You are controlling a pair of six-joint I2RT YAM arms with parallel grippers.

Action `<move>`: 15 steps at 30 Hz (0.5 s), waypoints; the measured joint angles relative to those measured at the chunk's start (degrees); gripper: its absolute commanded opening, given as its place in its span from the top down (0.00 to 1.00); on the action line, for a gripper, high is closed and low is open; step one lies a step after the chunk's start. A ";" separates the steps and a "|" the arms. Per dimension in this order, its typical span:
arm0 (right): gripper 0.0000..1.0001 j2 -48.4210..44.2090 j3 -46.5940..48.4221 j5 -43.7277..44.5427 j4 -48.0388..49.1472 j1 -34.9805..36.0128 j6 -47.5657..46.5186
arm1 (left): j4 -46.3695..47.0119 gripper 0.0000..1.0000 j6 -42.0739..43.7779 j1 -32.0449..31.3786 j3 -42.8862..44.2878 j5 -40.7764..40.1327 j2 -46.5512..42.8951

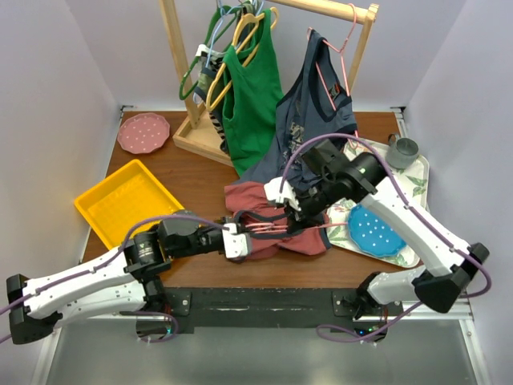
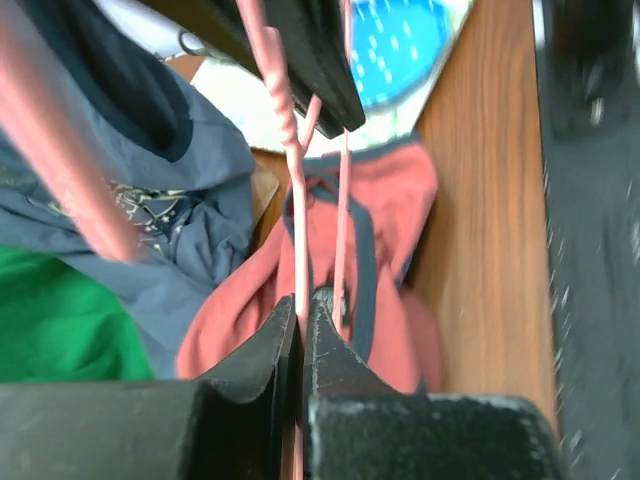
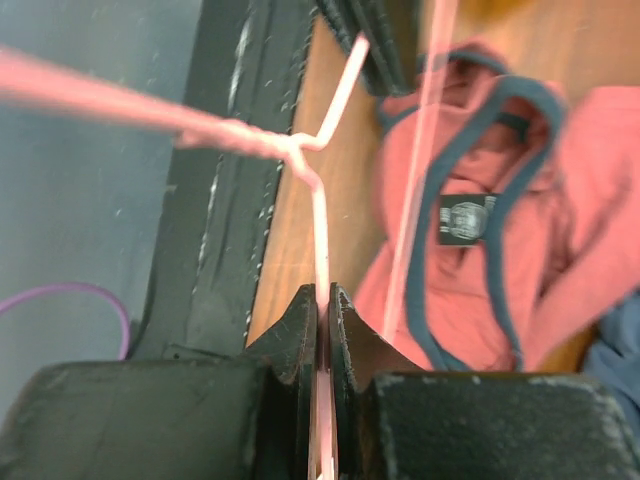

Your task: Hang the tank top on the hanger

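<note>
The faded red tank top point(image 1: 276, 241) lies crumpled on the table at the front middle, its navy-trimmed neck open in the right wrist view point(image 3: 480, 300). It also shows in the left wrist view point(image 2: 400, 230). The thin pink hanger point(image 1: 266, 228) is held well above it between both grippers. My left gripper point(image 1: 244, 237) is shut on one wire of the hanger point(image 2: 298, 210), below its twisted neck. My right gripper point(image 1: 287, 200) is shut on another wire of the hanger point(image 3: 320, 220), beside the twist. The hanger's hook is blurred in both wrist views.
A wooden rack point(image 1: 196, 132) at the back holds a green tank top point(image 1: 252, 96) and a navy tank top point(image 1: 313, 120) on other hangers. A yellow tray point(image 1: 128, 204) and a pink plate point(image 1: 143, 132) lie left. A floral tray point(image 1: 417, 172) with a blue plate point(image 1: 377, 228) and a grey cup point(image 1: 403, 150) lies right.
</note>
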 measured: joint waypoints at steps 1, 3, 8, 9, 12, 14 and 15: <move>1.00 -0.81 0.00 -0.37 0.55 -0.85 0.35 | 2.03 1.00 -2.71 0.04 -0.72 -0.22 -0.11; 0.96 -1.97 0.00 -0.98 1.22 -1.95 0.76 | 5.97 1.00 -9.31 0.15 -2.56 -0.52 -0.28; 0.93 -3.41 -1.03 -3.10 1.62 -3.37 0.48 | 15.82 1.00 -23.45 0.15 -8.31 -0.17 -1.05; 0.93 -3.52 -1.62 -3.50 1.68 -3.52 0.31 | 16.96 1.00 -25.31 0.15 -9.09 -0.07 -1.03; 1.00 -3.65 -3.56 -4.52 1.73 -3.98 0.02 | 19.30 1.00 -29.92 0.11 -10.75 0.35 -0.37; 1.00 -3.67 -4.42 -4.66 1.70 -4.24 -0.20 | 20.06 1.00 -31.71 0.11 -10.95 0.55 0.68; 1.00 -3.74 -4.83 -4.66 1.64 -4.46 -0.20 | 20.28 0.88 -32.26 0.11 -10.95 0.50 1.18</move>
